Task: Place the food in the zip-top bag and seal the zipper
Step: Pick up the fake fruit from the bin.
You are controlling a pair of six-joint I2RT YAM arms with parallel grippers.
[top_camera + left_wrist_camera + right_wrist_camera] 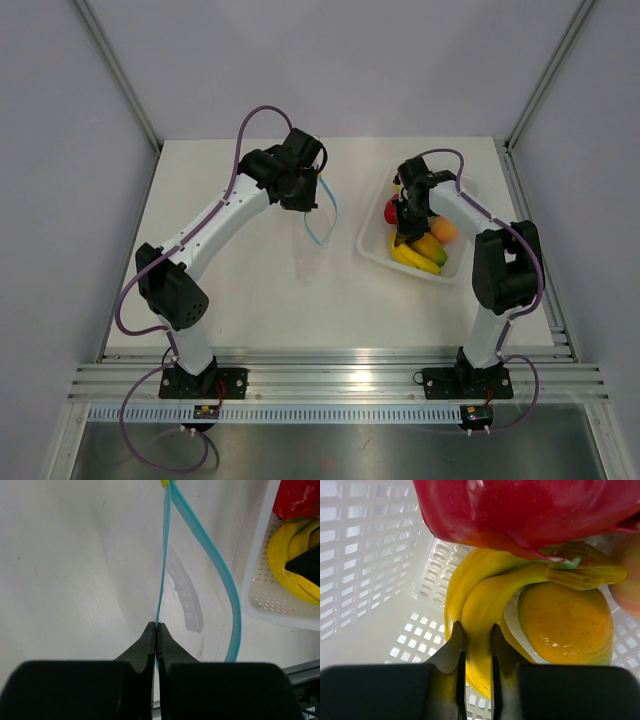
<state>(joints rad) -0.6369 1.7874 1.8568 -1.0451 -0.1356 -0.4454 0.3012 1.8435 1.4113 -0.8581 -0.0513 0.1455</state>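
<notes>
The clear zip-top bag (200, 555) hangs from my left gripper (157, 626), which is shut on one side of its light-blue zipper (164, 555). The other side of the strip (227, 580) bows away, so the mouth gapes. From above, the left gripper (300, 188) holds the bag's zipper (320, 220) over the table's middle. My right gripper (476, 630) is down in the white tray (365, 555), shut around the yellow banana bunch (480, 600). An orange peach (444, 229) lies beside the banana bunch (420, 257). From above, the right gripper (405, 232) is over the tray.
The white perforated tray (372, 252) sits at the right of the table and also holds a red fruit (392, 210), which fills the top of the right wrist view (520, 510). The tray's wall (255, 580) is just right of the hanging bag. Walls close the table's back and sides.
</notes>
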